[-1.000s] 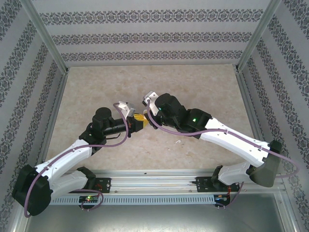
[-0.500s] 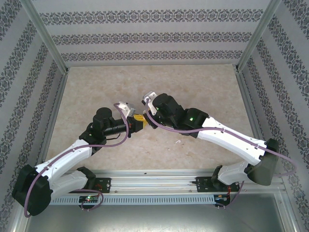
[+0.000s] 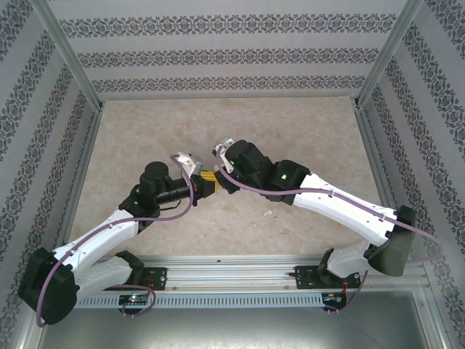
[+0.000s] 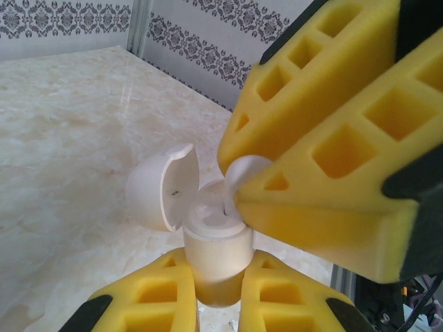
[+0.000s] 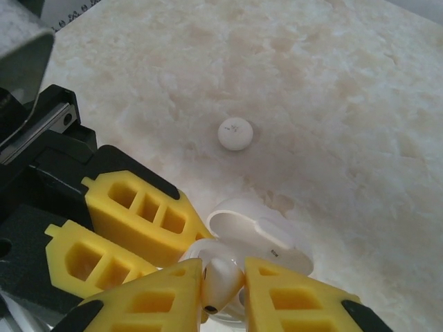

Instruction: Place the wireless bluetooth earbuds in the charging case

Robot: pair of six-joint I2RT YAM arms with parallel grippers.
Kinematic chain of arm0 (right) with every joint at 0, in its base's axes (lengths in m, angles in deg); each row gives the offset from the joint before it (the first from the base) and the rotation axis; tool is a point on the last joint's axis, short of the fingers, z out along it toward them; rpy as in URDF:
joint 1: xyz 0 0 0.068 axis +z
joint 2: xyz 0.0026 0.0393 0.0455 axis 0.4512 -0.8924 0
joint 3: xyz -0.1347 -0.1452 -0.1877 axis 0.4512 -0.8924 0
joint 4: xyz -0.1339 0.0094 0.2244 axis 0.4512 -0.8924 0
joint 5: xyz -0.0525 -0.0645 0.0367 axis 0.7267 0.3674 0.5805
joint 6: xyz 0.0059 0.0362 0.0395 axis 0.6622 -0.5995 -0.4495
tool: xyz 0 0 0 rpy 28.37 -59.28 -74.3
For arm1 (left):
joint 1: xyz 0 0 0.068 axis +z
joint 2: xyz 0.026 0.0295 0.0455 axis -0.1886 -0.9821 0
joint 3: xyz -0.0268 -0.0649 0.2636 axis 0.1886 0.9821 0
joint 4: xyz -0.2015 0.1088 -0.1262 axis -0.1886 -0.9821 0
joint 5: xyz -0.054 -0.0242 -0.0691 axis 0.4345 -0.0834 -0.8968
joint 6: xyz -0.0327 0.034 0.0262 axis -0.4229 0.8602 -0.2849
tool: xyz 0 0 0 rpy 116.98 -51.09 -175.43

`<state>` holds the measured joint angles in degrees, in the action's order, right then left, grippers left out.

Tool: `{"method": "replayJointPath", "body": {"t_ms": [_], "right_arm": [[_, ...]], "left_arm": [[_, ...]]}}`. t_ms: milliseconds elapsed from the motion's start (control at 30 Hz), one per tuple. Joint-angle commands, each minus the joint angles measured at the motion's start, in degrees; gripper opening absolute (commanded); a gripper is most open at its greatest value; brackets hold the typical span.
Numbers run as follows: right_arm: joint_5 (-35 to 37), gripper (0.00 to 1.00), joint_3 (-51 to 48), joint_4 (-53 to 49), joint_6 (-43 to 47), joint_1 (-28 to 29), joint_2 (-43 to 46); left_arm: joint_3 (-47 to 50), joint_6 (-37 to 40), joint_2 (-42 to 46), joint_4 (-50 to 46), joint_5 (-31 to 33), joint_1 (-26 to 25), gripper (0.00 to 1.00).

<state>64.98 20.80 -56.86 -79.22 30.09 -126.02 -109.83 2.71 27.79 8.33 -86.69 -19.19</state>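
The white charging case [image 4: 214, 252] stands upright with my left gripper [image 4: 218, 277] shut on its lower body. Its lid [image 4: 160, 187] hangs open to the left. My right gripper [image 5: 225, 270] is directly over the case's open top, opening around one white earbud [image 5: 223, 280] whose lower end dips into the case. From the left wrist, the earbud [image 4: 243, 169] peeks out between the right gripper's yellow fingers [image 4: 325, 159]. In the top view both grippers meet mid-table, left gripper [image 3: 207, 183] and right gripper [image 3: 219, 179]. The case and earbud are hidden there.
A round white disc [image 5: 235, 133] lies on the marble tabletop [image 5: 346, 104] beyond the case. A small white piece [image 3: 267, 213] lies on the table under the right forearm. Patterned walls and metal rails [image 3: 80, 153] bound the table.
My right arm has edged a little left toward the left gripper, lowering the earbud over the case. The left arm and the case have stayed still.
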Motion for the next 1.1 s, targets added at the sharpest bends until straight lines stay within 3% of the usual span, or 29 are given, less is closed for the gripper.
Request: {"method": "replayJointPath", "body": {"t_ms": [0,467,1067], "right_arm": [[-1.1,0.21,1.4,-4.3,-2.3,0.8,-1.0],[-1.0,0.32,5.0,-6.1,-4.5,0.2,-1.2],[-6.1,0.43,7.5,-3.9,-8.5,-1.7,2.9]], "left_arm": [[-2.4,0.7,0.9,4.1,1.1,-0.5,0.00],[-2.3,0.7,1.1,4.2,1.0,-0.6,0.00],[-2.2,0.8,0.5,4.8,0.8,-0.6,0.00]]}}
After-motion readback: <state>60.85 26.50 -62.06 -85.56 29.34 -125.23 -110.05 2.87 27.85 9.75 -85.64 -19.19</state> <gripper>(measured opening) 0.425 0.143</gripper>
